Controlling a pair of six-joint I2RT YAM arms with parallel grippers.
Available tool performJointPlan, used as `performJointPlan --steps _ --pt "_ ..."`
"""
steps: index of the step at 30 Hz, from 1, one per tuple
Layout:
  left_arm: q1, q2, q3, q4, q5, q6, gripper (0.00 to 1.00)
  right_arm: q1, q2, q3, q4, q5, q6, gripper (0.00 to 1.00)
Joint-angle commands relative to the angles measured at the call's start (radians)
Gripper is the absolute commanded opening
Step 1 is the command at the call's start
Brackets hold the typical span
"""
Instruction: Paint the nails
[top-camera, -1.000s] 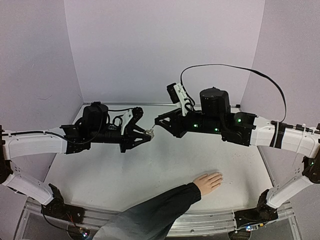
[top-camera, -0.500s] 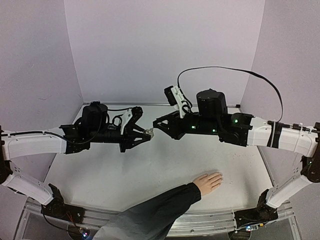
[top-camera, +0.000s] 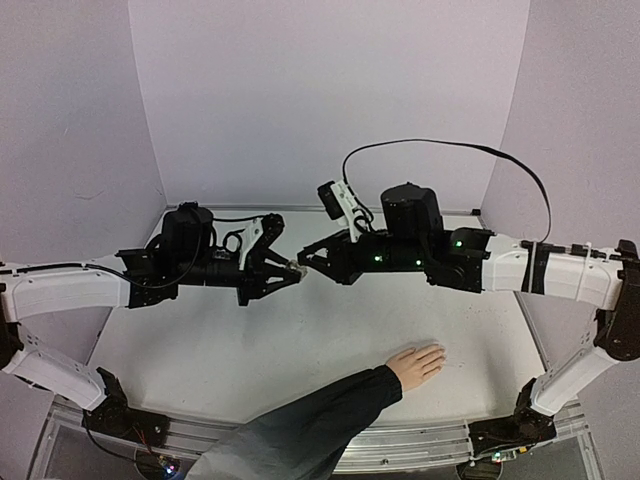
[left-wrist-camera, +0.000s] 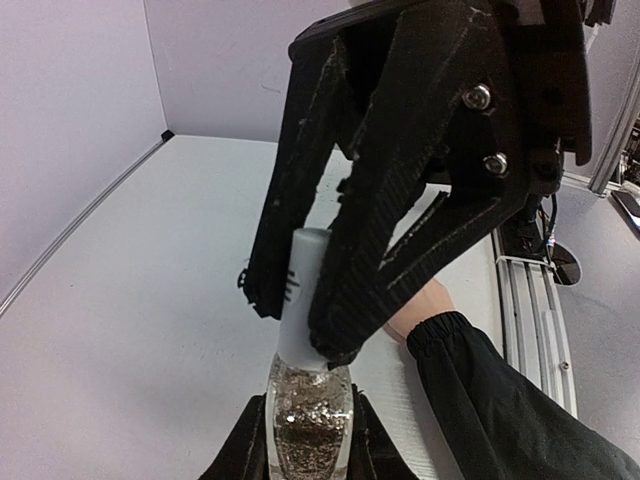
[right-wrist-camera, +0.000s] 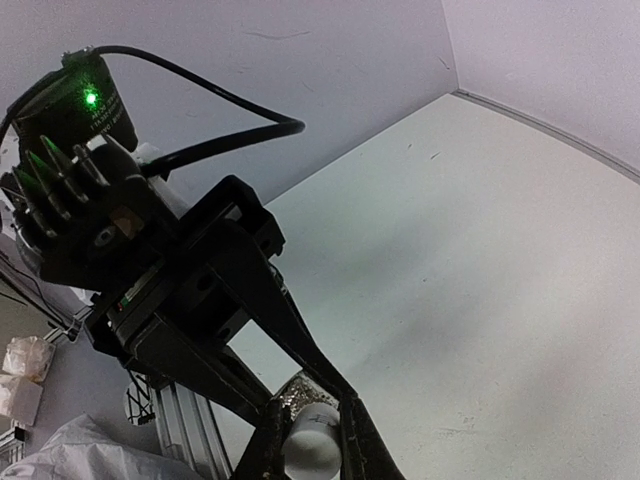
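A pale hand (top-camera: 415, 362) with a long black sleeve (top-camera: 300, 425) lies flat on the table at the front right; its nails are too small to make out. My left gripper (top-camera: 291, 269) is shut on a small clear glass bottle of glitter polish (left-wrist-camera: 308, 415), held up above the table's middle. My right gripper (top-camera: 305, 261) meets it from the right, its fingers (left-wrist-camera: 350, 300) pressed on either side of the bottle's white cap (left-wrist-camera: 303, 290). The cap (right-wrist-camera: 312, 447) sits between the right fingers in the right wrist view. The hand (left-wrist-camera: 428, 305) shows partly behind them in the left wrist view.
The white table (top-camera: 300, 340) is walled by pale purple panels (top-camera: 330, 90) at the back and sides. A black cable (top-camera: 450, 145) loops above the right arm. A metal rail (top-camera: 420, 450) runs along the near edge.
My right arm has moved left, bringing its fingers onto the bottle's cap. The left arm and the hand have stayed put.
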Motion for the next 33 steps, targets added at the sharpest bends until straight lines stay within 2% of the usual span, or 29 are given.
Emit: performJointPlan --steps 1,6,9,15,21,24,27,31,33 --pt "0.000 -0.060 0.017 0.038 0.032 0.024 0.00 -0.025 0.009 0.047 0.034 -0.148 0.025 0.00" --pt "-0.002 -0.084 0.012 0.045 0.095 0.051 0.00 -0.096 0.076 0.118 -0.037 -0.431 0.015 0.00" --pt "-0.002 -0.071 0.038 0.044 0.130 0.044 0.00 -0.103 0.137 0.202 -0.166 -0.506 -0.069 0.00" --pt "-0.002 -0.018 0.112 0.044 0.043 0.019 0.00 -0.103 0.264 0.353 -0.432 -0.439 -0.195 0.00" --pt "-0.002 0.007 0.144 0.078 -0.132 0.019 0.00 -0.098 0.319 0.380 -0.429 -0.417 -0.144 0.00" --pt "-0.002 0.009 0.103 0.205 -0.218 -0.001 0.00 -0.083 0.339 0.389 -0.370 -0.352 -0.052 0.00" --pt "-0.005 0.030 0.069 0.347 -0.299 0.001 0.00 -0.059 0.357 0.375 -0.248 -0.253 0.180 0.00" --pt "-0.035 0.103 0.038 0.558 -0.405 0.098 0.00 0.005 0.408 0.393 -0.149 -0.056 0.527 0.00" --pt "-0.050 0.152 0.046 0.610 -0.436 0.149 0.00 0.060 0.462 0.479 -0.126 0.022 0.573 0.00"
